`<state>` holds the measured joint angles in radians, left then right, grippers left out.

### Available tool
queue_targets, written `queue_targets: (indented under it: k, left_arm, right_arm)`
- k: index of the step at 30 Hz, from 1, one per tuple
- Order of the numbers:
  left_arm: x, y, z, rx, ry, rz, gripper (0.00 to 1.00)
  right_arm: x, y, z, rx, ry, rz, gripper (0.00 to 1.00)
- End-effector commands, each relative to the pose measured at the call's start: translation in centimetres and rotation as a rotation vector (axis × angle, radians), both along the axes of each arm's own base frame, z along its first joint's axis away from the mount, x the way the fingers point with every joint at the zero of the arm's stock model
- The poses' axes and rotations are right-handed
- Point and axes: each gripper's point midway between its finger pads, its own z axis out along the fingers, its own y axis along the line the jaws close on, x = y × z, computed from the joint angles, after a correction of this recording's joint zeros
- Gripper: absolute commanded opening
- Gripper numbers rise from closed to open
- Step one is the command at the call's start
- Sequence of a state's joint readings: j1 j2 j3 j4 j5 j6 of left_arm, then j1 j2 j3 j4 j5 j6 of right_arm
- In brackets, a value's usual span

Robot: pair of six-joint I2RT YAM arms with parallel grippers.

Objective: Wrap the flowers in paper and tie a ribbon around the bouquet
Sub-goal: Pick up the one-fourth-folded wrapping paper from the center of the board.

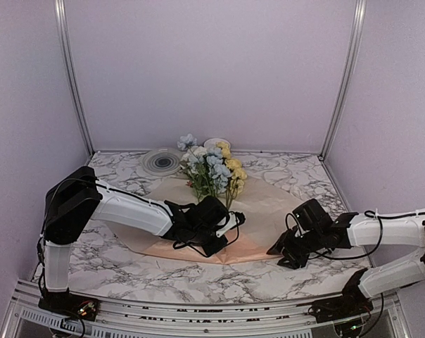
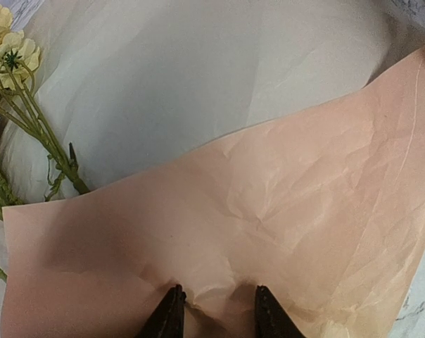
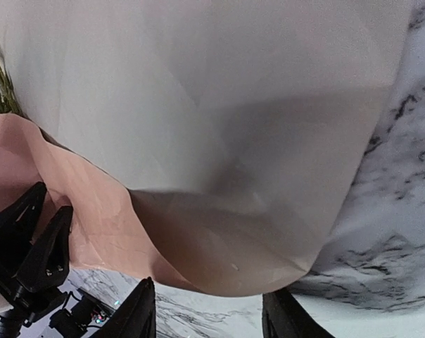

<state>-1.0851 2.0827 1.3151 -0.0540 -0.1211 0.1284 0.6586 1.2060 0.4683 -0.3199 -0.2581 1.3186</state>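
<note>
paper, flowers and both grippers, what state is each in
paper: spread on the table, near edge folded over the stem ends
flowers: lying on the paper, not yet wrapped
left gripper: part open at the paper's folded edge
right gripper: open, holding nothing

A round grey plate (image 1: 162, 162) with concentric rings lies flat on a white bench (image 1: 128, 264) veined in grey marble pattern, far back and left of centre. Directly behind the plate rises a plain lilac back wall (image 1: 212, 70). A slim metal post (image 1: 73, 77) stands to the plate's left at the corner, and a second metal post (image 1: 345, 77) stands well off to its right. Well forward of the plate, a metal rail (image 1: 198, 313) runs along the bench's near edge.
</note>
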Motion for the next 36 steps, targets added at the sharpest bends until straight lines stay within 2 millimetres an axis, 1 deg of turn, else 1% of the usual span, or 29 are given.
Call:
queue_targets:
  k: [1,3,4,6,8,12,13,16,19,22,26,30,32,36]
  left_arm:
    - [-0.9,1.6,-2.1,0.071,0.049,-0.027,0.34]
    - [-1.1,1.4,-1.9,0.063,0.053,-0.035,0.35]
    - [-1.1,1.4,-1.8,0.059,0.053,-0.038,0.35]
    - [-1.1,1.3,-1.7,0.053,0.049,-0.041,0.35]
    - [-1.2,1.3,-1.5,0.049,0.048,-0.042,0.35]
    - [-1.3,1.1,-1.5,0.038,0.052,-0.047,0.35]
    - [-1.2,1.0,-1.3,0.031,0.054,-0.048,0.35]
    - [-1.3,-0.2,-0.1,-0.014,0.059,-0.061,0.36]
    - [-1.1,-1.4,0.9,-0.045,0.054,-0.074,0.39]
    - [-0.7,-2.1,1.1,-0.055,0.051,-0.066,0.41]
    - [-0.8,-2.1,-0.7,-0.021,0.080,-0.059,0.41]
    - [-1.0,-1.9,-2.6,0.011,0.114,-0.053,0.41]
    - [-1.2,-2.0,-3.0,0.010,0.130,-0.052,0.41]
    - [-1.5,-2.1,-3.7,0.009,0.154,-0.053,0.40]
  right_arm:
    - [-0.7,-0.1,-1.9,-0.001,0.094,-0.084,0.46]
    - [-0.8,0.0,-2.1,0.000,0.112,-0.093,0.37]
    - [-0.8,-0.1,-2.1,-0.009,0.117,-0.097,0.31]
    - [-1.1,-0.8,-2.3,-0.039,0.132,-0.120,0.21]
    - [-1.0,-1.1,-2.1,-0.045,0.120,-0.140,0.14]
    - [-1.1,-2.0,-2.6,-0.065,0.117,-0.163,0.00]
    - [-1.1,-1.9,-2.6,-0.065,0.114,-0.158,0.00]
    - [-0.6,-2.0,-2.4,-0.089,0.093,-0.138,0.00]
    - [0.3,-2.1,-1.6,-0.140,0.056,-0.109,0.00]
    - [1.0,-2.5,-0.5,-0.188,0.020,-0.096,0.00]
    - [1.9,-2.4,1.4,-0.224,-0.066,-0.081,0.00]
    - [2.7,-2.5,3.4,-0.310,-0.143,-0.052,0.00]
    - [3.3,-1.8,4.4,-0.329,-0.191,-0.025,0.00]
    - [5.0,0.1,6.7,-0.316,-0.305,0.040,0.00]
